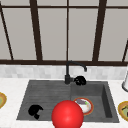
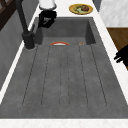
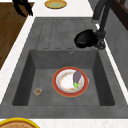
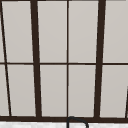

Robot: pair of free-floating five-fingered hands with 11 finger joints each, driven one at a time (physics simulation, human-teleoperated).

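Observation:
My right hand point(image 1: 80, 80) hovers at the back rim of the sink, right beside the base of the black faucet point(image 1: 67, 75). From the right side it point(image 3: 85, 38) looks to touch the faucet's base point(image 3: 100, 41); from the left side it point(image 2: 46, 20) hangs over the basin's back corner. My left hand point(image 1: 35, 111) floats with relaxed fingers over the drainboard's front left corner, also seen at the counter's front edge point(image 2: 122, 55) point(image 3: 22, 6). A red-rimmed white plate point(image 3: 70, 81) with a dark eggplant-like piece point(image 3: 77, 77) lies in the basin.
A large red ball point(image 1: 67, 115) sits in front of the sink's front edge. A small round item point(image 3: 38, 91) lies on the basin floor. Yellow plates point(image 1: 123, 110) point(image 3: 55, 3) stand on the counter at both ends. A white object point(image 1: 125, 82) stands at the right.

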